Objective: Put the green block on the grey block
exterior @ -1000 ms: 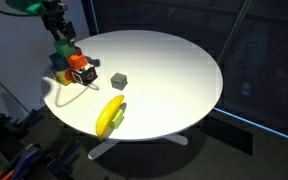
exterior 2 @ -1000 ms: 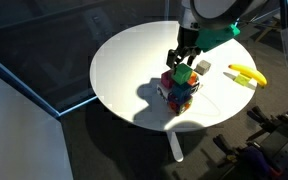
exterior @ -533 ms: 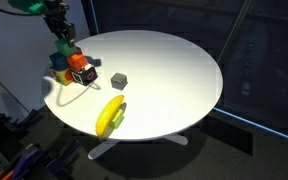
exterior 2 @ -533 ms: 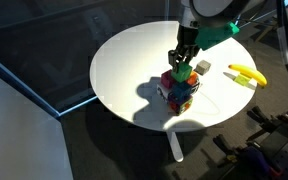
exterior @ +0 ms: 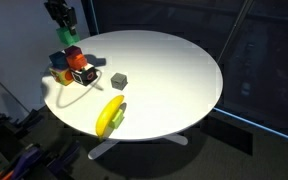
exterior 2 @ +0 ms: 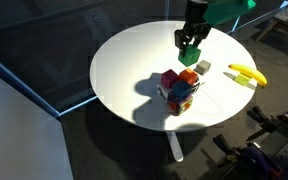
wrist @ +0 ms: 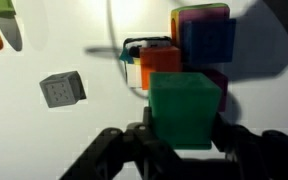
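My gripper is shut on the green block, with one finger on each side of it. In both exterior views the gripper holds the green block in the air above a pile of coloured blocks. The grey block sits alone on the white table, a short way from the pile and apart from the gripper.
A yellow-green banana-shaped toy lies near the edge of the round white table. The pile includes an orange-and-black patterned cube plus blue, red and purple blocks. Dark floor surrounds the table.
The gripper closed on the green block atop the pile and rose with it, so the block now hangs clear above the pile.
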### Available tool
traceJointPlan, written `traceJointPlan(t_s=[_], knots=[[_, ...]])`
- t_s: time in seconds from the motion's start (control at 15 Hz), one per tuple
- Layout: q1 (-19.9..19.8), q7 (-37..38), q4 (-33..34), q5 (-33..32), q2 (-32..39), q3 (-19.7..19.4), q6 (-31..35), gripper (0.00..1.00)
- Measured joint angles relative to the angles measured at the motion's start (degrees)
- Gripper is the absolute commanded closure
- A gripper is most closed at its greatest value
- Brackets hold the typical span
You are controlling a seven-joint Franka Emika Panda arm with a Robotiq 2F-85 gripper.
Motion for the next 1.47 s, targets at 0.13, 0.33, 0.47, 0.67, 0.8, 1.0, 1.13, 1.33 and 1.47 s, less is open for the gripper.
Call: traceJointPlan(t_s=[0.13,0.33,0.47,0.67,0.8,1.0,1.13,1.33,1.47], knots=[[-0.4,4.6,0.0,-1.2,-1.2,-1.3,-1.2,0.70],[-1.2,13.0,-0.4,-3.2,-1.9,-3.2,-2.1,0.70],[-2.0,18.0,-0.9,-3.5,-1.9,-4.2,-2.2,0.70],[-3.1,25.2,-2.3,-3.5,-1.8,-5.5,-2.2,0.70],[-3.8,28.8,-3.2,-3.5,-1.4,-6.1,-1.9,0.70],[-4.6,31.7,-4.3,-3.5,-0.1,-7.1,0.8,0.70],[-5.1,33.0,-4.7,-3.5,1.0,-7.9,3.4,0.70],[-5.6,35.1,-4.7,-3.5,2.9,-9.4,7.0,0.70],[-5.7,36.9,-4.6,-3.5,4.0,-10.5,8.3,0.70]])
